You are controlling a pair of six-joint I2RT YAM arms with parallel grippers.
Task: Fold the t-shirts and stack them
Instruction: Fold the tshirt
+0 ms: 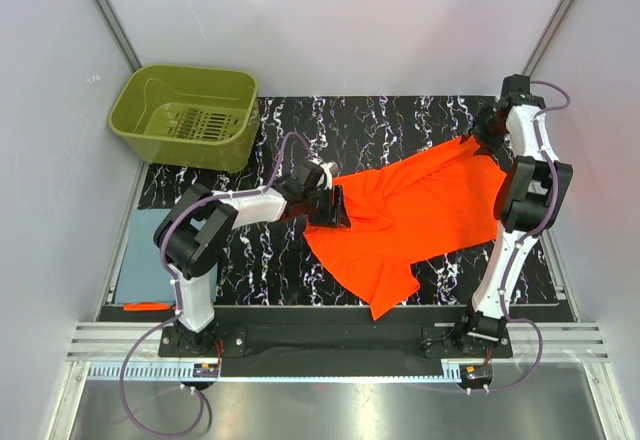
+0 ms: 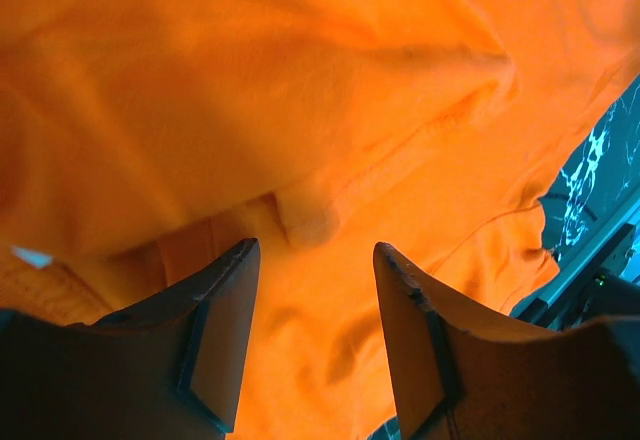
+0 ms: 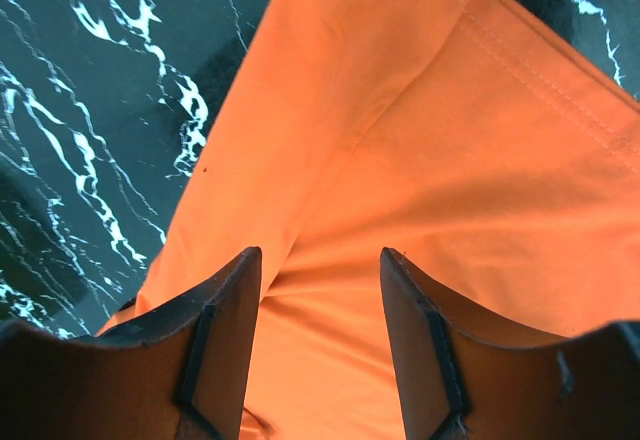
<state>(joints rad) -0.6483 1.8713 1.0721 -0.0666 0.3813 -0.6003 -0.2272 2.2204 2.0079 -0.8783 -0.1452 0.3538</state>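
White panel walls point(image 1: 350, 20) closed in a tabletop point(image 1: 270, 275) that was black with white veining. An olive-green basket point(image 1: 180, 147) stood at the upper left of the top view, partly off the black surface.

The orange t-shirt point(image 1: 420, 210) lay spread across the centre and right of the frame. It ran as a slanted band from a corner at the upper right down to a loose flap near the bottom edge of the black surface. The blue-grey t-shirt point(image 1: 150, 255) sat as a flat folded rectangle at the lower left, beside the left arm's base and well apart from the orange one.

The left fingers point(image 2: 225, 320) were at the orange shirt's left edge, in the middle of the top view. From the wrist they stood clearly parted, about half spread, with rumpled orange cloth and a folded ridge filling the gap beyond their tips. Nothing was pinched between them. Whether the tips touched the fabric could not be told from that close view.

The right fingers point(image 3: 225, 330) were at the shirt's upper right corner. They were parted by much the same amount and gripped nothing. Smooth orange cloth with a stitched hem lay under them, and veined black surface showed at the upper left of that view.
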